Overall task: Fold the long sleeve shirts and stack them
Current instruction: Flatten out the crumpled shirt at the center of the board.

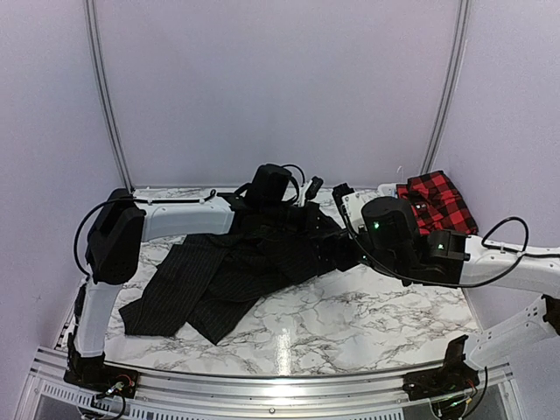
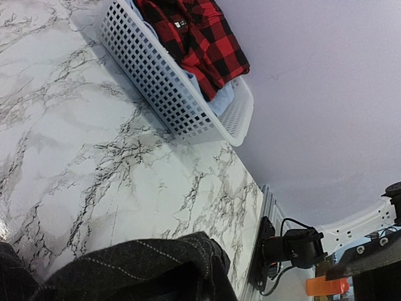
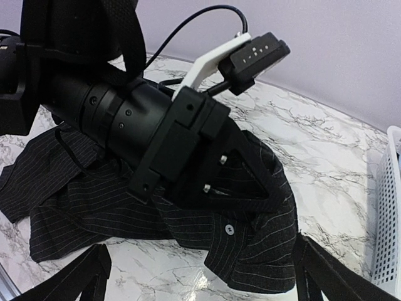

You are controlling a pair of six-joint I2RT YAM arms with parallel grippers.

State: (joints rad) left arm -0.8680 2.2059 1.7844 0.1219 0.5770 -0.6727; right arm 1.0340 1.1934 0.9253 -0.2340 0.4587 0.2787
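The black pinstriped shirt [image 1: 219, 276] lies crumpled across the marble table, its buttoned edge [image 3: 250, 244] toward the right. My left gripper [image 3: 269, 194] is shut on a raised fold of that shirt [image 2: 138, 266]; in the left wrist view the cloth hides its fingers. My right gripper [image 3: 200, 260] hangs wide open just above the shirt's buttoned edge, one finger [image 3: 81, 279] on each side and nothing held. The red-and-black checked shirt [image 1: 437, 203] lies in the white basket [image 2: 163, 88] at the back right.
The basket [image 1: 389, 191] stands against the right wall at the table's far right corner. Both forearms meet over the table's back middle. Bare marble [image 1: 350, 324] shows at the front right, and an aluminium rail [image 1: 262, 385] runs along the near edge.
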